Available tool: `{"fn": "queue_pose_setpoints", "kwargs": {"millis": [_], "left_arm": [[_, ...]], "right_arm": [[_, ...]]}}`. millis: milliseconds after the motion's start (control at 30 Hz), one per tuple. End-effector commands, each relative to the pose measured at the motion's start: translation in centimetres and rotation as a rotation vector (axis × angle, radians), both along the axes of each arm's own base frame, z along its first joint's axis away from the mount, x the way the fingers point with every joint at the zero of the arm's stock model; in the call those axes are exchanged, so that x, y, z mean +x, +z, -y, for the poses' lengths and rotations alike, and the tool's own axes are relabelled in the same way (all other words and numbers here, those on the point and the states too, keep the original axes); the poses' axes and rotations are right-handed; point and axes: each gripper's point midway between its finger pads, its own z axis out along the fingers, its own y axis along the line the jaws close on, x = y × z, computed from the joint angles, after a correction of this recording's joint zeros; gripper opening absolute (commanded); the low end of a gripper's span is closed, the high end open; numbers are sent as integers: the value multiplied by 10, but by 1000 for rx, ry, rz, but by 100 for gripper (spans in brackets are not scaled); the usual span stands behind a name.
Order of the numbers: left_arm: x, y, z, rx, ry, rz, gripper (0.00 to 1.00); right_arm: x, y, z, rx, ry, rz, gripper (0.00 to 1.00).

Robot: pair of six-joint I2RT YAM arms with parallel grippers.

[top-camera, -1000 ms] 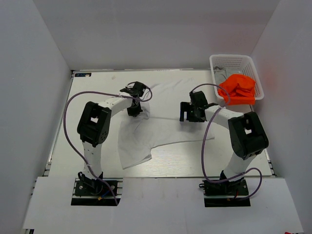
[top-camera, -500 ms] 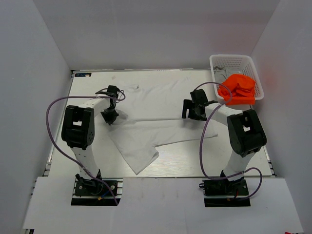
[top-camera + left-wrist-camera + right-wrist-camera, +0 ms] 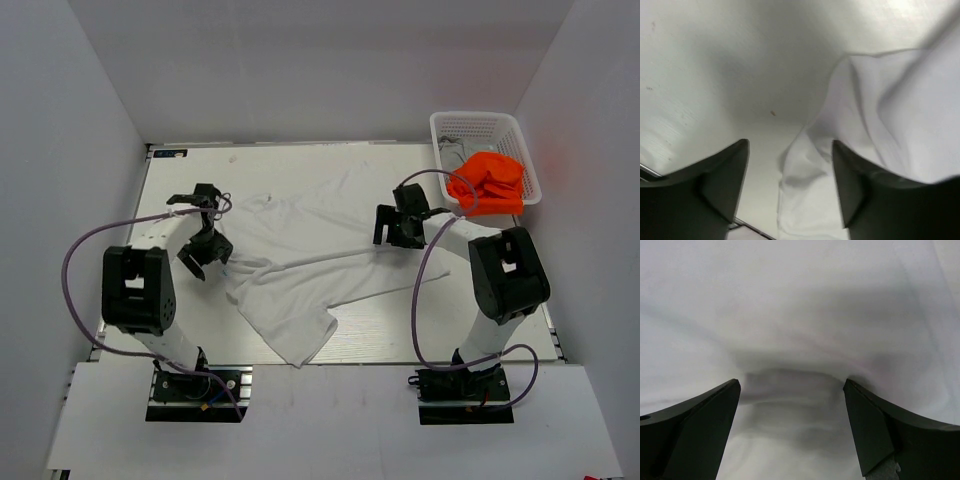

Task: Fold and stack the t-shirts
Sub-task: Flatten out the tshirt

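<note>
A white t-shirt (image 3: 300, 270) lies rumpled across the middle of the table (image 3: 190, 175). The left gripper (image 3: 790, 144) hangs at the shirt's 9 o'clock edge, jaws parted and holding nothing. The right gripper (image 3: 792, 382) hovers spread wide over the cloth toward 2 o'clock. At the table's 1 o'clock corner, a white lattice basket (image 3: 480, 122) holds an orange t-shirt (image 3: 487, 182).

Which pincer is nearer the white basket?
Right. The right pincer hovers just left of the white basket, over the white t-shirt; the left pincer is far off at the shirt's opposite edge.
</note>
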Motion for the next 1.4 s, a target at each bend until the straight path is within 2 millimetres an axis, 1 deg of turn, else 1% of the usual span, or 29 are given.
{"fn": "queue_pose_setpoints", "kwargs": {"millis": [0, 67, 100, 133, 167, 233, 267, 300, 333, 367, 400, 433, 533, 600, 700, 733, 800, 833, 867, 967, 1000, 1067, 1167, 1200, 1233, 1267, 1300, 1333, 1367], "left_arm": [[23, 46, 2, -28, -27, 212, 80], [47, 61, 8, -52, -31, 302, 93], [57, 68, 7, -61, -39, 338, 93], [68, 63, 9, -69, -53, 339, 93], [91, 72, 13, -80, -70, 407, 93], [110, 68, 14, -77, -82, 414, 93], [127, 57, 16, -82, -95, 396, 93], [135, 49, 19, -91, -97, 382, 84], [149, 52, 16, -89, -89, 388, 76], [154, 44, 16, -89, -88, 364, 69], [159, 21, 14, -74, -83, 317, 59], [174, 25, 13, -63, -81, 340, 57], [190, 11, 10, -39, -76, 306, 48], [191, 6, 5, -14, -71, 283, 42], [190, -1, -2, 28, -51, 255, 41], [189, -6, -4, 38, -39, 246, 36], [192, -20, -1, 21, -51, 241, 17], [193, -24, 1, 12, -61, 238, 0], [194, -30, 4, -1, -63, 235, 0], [217, -33, 6, -9, -93, 286, 0], [229, -26, 6, -4, -119, 325, 0], [255, -22, 11, -20, -149, 411, 0], [313, 18, 25, -51, -258, 649, 0], [326, 23, 38, -99, -352, 699, 0], [347, 38, 45, -111, -382, 796, 0], [361, 57, 63, -156, -443, 866, 0], [370, 53, 68, -163, -494, 880, 0], [377, 59, 71, -171, -502, 899, 0], [386, 83, 74, -178, -511, 921, 23]], "right_arm": [[-23, 5, -4, 33, 71, -30, 90], [-19, 16, -11, 56, 113, 18, 90], [-17, 26, -14, 63, 132, 53, 90], [-17, 30, -16, 68, 143, 68, 90], [-15, 32, -20, 68, 167, 86, 90], [-15, 36, -21, 65, 181, 102, 90], [-16, 38, -23, 68, 184, 103, 90], [-16, 36, -22, 63, 183, 101, 90], [-16, 35, -22, 62, 178, 98, 90], [-15, 34, -21, 60, 175, 97, 90], [-14, 34, -21, 52, 174, 98, 90], [-13, 34, -20, 50, 175, 102, 90], [-10, 33, -18, 38, 172, 103, 90], [-10, 32, -17, 26, 170, 102, 90], [-5, 30, -16, 10, 168, 101, 90], [-4, 29, -14, 7, 166, 99, 90], [-1, 26, -14, -10, 164, 88, 90], [-1, 22, -10, -29, 159, 75, 90], [1, 22, -10, -33, 154, 77, 90], [3, 18, -5, -64, 142, 68, 90], [4, 15, -3, -72, 141, 60, 90], [4, 8, 1, -92, 130, 41, 90], [2, -3, 1, -101, 130, 5, 90], [0, -10, 2, -106, 132, -13, 90], [2, -10, 1, -101, 135, -13, 90], [3, -10, 0, -100, 136, -13, 90], [3, -13, 0, -101, 132, -21, 90], [3, -12, -4, -95, 141, -18, 90], [5, -11, -4, -89, 142, -13, 90]]}}
